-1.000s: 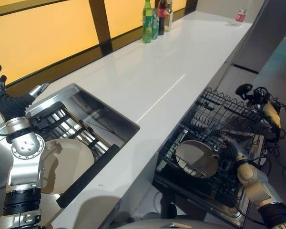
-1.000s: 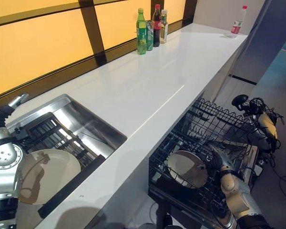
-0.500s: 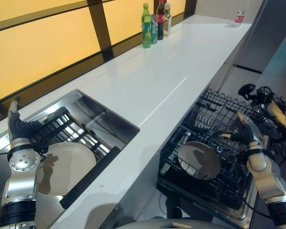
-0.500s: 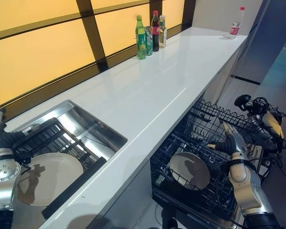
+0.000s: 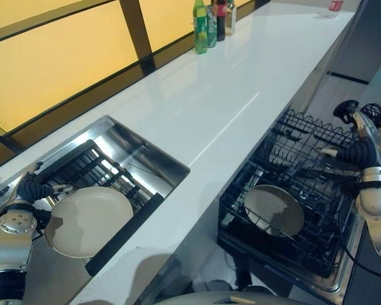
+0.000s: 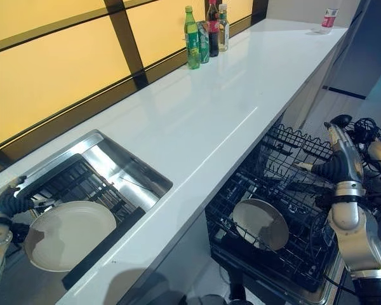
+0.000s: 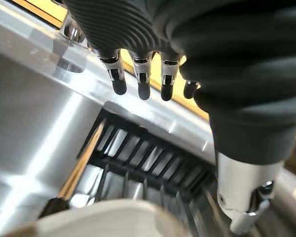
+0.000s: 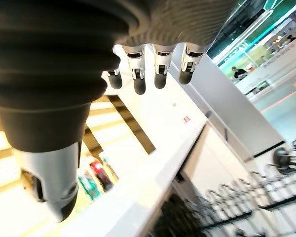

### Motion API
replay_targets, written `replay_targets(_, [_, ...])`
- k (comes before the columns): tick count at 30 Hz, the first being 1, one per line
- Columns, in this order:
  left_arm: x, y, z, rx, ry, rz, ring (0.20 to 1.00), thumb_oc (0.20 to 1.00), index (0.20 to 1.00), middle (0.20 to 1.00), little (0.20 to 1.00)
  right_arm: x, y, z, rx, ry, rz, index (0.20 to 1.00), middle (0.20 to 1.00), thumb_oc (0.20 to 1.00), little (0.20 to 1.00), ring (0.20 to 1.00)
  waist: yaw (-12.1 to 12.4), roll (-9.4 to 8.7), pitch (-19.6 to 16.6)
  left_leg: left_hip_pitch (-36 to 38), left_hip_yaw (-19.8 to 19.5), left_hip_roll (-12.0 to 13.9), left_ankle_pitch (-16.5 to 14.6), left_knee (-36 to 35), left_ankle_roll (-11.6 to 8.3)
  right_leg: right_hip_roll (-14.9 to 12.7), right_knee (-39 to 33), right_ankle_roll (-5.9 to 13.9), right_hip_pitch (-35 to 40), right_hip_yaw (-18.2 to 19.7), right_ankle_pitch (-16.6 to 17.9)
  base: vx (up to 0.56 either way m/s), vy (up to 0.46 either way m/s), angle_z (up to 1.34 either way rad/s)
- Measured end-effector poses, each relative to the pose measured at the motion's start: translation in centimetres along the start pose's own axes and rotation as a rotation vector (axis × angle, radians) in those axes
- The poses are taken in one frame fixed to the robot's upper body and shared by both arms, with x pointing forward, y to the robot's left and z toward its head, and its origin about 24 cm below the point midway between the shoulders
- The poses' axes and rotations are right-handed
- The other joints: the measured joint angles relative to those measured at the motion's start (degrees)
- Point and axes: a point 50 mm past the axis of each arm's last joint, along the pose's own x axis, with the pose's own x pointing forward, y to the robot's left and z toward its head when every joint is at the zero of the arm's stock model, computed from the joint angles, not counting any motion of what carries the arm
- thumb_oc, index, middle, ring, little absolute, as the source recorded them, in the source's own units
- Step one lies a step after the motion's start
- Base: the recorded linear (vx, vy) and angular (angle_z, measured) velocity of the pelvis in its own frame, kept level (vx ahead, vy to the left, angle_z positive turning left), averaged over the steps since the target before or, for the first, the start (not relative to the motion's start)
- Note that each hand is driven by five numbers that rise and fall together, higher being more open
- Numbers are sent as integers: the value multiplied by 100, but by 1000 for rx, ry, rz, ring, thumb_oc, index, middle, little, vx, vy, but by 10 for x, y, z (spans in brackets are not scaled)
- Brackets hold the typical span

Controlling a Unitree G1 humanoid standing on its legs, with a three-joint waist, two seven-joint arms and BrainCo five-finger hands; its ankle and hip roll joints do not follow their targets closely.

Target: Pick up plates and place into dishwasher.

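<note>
Left robot hand (image 5: 33, 188) open, empty, over sink (image 5: 117, 136) beside plate (image 5: 89, 220) lying by black rack (image 5: 92, 166). Right robot hand (image 6: 338, 166) open above dishwasher rack (image 6: 276, 210), second plate (image 6: 260, 223) inside. Bottles (image 6: 205, 32) at far bench (image 6: 209, 101) edge; labels unreadable.

1. A long glossy white countertop (image 6: 228, 82) runs from the lower left to the upper right of the frame.
2. Amber-lit wall panels (image 6: 57, 57) with dark dividing bars fill the upper left behind it.
3. A cluster of bottles (image 6: 206, 32) stands at the counter's back edge, top centre.
4. A lone bottle (image 6: 330, 18) stands at the far end, upper right.
5. Pale floor (image 6: 317, 105) shows at right.
</note>
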Motion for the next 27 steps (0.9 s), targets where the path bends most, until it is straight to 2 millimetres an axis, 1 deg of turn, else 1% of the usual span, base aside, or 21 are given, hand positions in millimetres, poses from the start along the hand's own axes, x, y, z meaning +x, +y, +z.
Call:
replay_targets(2, [2, 0, -8, 16, 43, -25, 1000, 1000, 1000, 1000, 1000, 3, -2, 2, 7, -10, -6, 1000, 1000, 1000, 1000, 1000, -17, 18, 11, -41, -14, -7, 9, 3, 7, -21, 0, 9, -8, -49, -9, 25, 57, 12])
replay_targets(6, [4, -6, -16, 24, 84, -89, 1000, 1000, 1000, 1000, 1000, 4, -4, 2, 15, -11, -4, 1000, 1000, 1000, 1000, 1000, -15, 39, 27, -70, -79, -33, 41, -16, 5, -43, 0, 21, -9, -116, -23, 12, 41, 10])
replay_targets(11, [7, -12, -15, 43, 91, -164, 1000, 1000, 1000, 1000, 1000, 7, -8, 4, 3, -24, -9, 1000, 1000, 1000, 1000, 1000, -12, 71, 180, -113, -154, -59, 56, -7, 18, -85, 1, 53, -11, -161, -33, -17, 12, 6])
replay_targets(14, [8, -11, -12, 44, 85, -173, 1000, 1000, 1000, 1000, 1000, 8, -9, 4, 6, -24, -9, 1000, 1000, 1000, 1000, 1000, -11, 65, 204, -159, -174, -96, 65, 16, 23, -94, 1, 43, -31, -195, -23, -28, -12, 7])
replay_targets(19, [8, -11, -12, 40, 93, -204, 1000, 1000, 1000, 1000, 1000, 8, -10, 4, 3, -26, -15, 1000, 1000, 1000, 1000, 1000, -13, 84, 254, -174, -218, -76, 69, 7, 25, -110, 1, 52, -17, -254, -32, -12, -21, 5])
replay_targets(23, [7, -15, -11, 38, 93, -279, 1000, 1000, 1000, 1000, 1000, 8, -10, 4, 10, -24, -24, 1000, 1000, 1000, 1000, 1000, 7, 85, 257, -178, -239, -79, 69, 15, 25, -115, 1, 53, -7, -271, -34, -55, -19, 3])
replay_targets(27, [3, -15, -8, 56, 88, -392, 1000, 1000, 1000, 1000, 1000, 8, -11, 4, 19, -21, -42, 1000, 1000, 1000, 1000, 1000, 4, 90, 260, -190, -294, -91, 71, 21, 28, -130, 1, 60, 6, -311, -42, -42, -14, 5])
